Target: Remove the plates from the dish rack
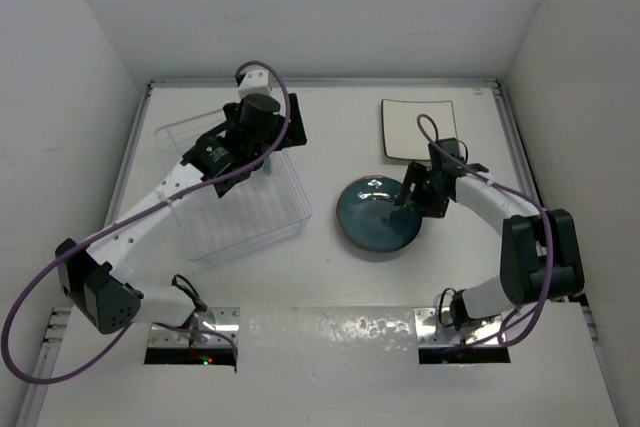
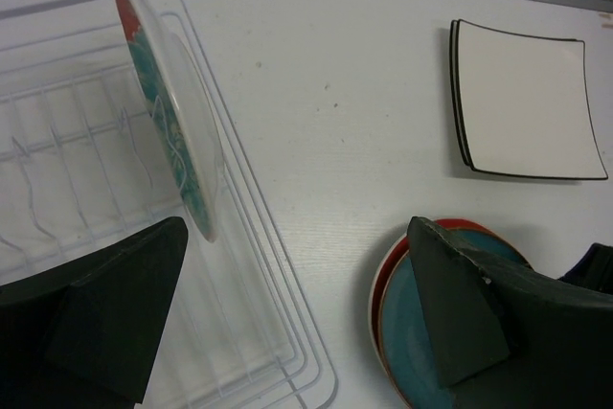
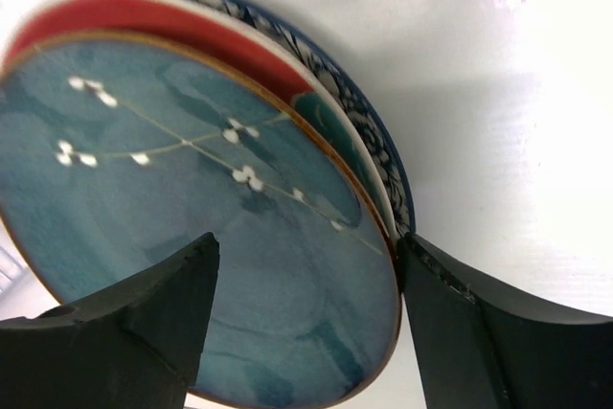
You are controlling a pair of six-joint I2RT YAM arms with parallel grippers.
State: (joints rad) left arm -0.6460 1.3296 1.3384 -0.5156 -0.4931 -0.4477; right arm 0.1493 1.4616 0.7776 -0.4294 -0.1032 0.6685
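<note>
dish rack [image 1: 235, 197] sitting on the worktop [image 1: 340, 287], clear plastic. one red plate [image 2: 168, 107] with teal flowers standing on edge inside the rack at its far right end, leaning a bit. left gripper [image 2: 297, 237] hovering just above that end of the rack, jaws wide apart, nothing between them, plate just ahead of its left finger and not touched. stack of plates [image 1: 380, 212] lying flat just right of the rack: teal-faced top plate [image 3: 192, 217], a red-rimmed one under it, a blue-patterned one at the bottom, edges not lined up. square plate [image 1: 418, 129] lying beyond the stack, well apart from the rack. right gripper [image 3: 308, 241] sitting low over the stack's side away from the rack, jaws spread, straddling the top plate's rim, not clamping it. one finger very near or touching the rim, cannot tell which.

judging: rack plate looking like the next one to go.

risks:
- right gripper rising with a finger catching the rim, dragging the top plate off the uneven stack.
- left gripper closing on a thin glossy leaning rim, plate slipping or tipping flat in the rack.
- light rack lifting or sliding along if the plate is snagging on the ribs.
- arms meeting over the stack if the right one is not clearing out first.
</note>
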